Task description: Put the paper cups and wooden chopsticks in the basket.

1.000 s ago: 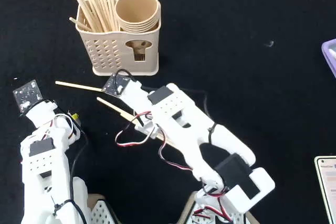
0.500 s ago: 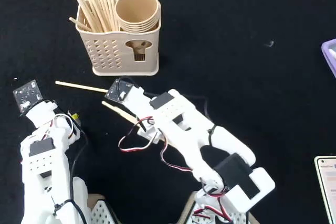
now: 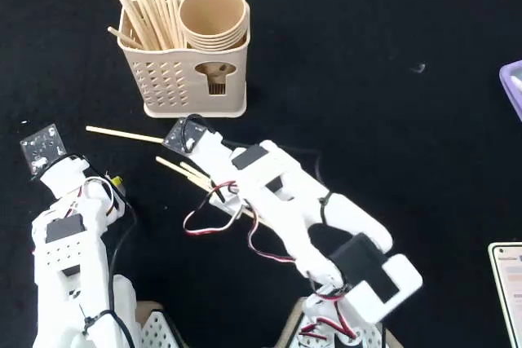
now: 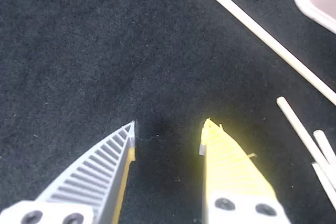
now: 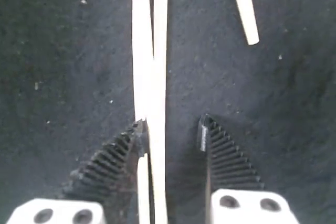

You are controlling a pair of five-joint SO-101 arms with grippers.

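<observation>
Lengthwise, two wooden chopsticks [image 5: 156,51] lie between the right claw's [image 5: 170,124] spread jaws — diagonal across the table [image 3: 367,79].

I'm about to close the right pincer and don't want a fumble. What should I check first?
1. Right pincer open: ok.
2. Chopstick pair centred between its jaws: not ok, hugging one side.
3. Single chopstick clear of the grasp: ok, lying apart.
4. Left pincer out of the way: ok, open over bare table.
5. Basket upright: ok.
</observation>
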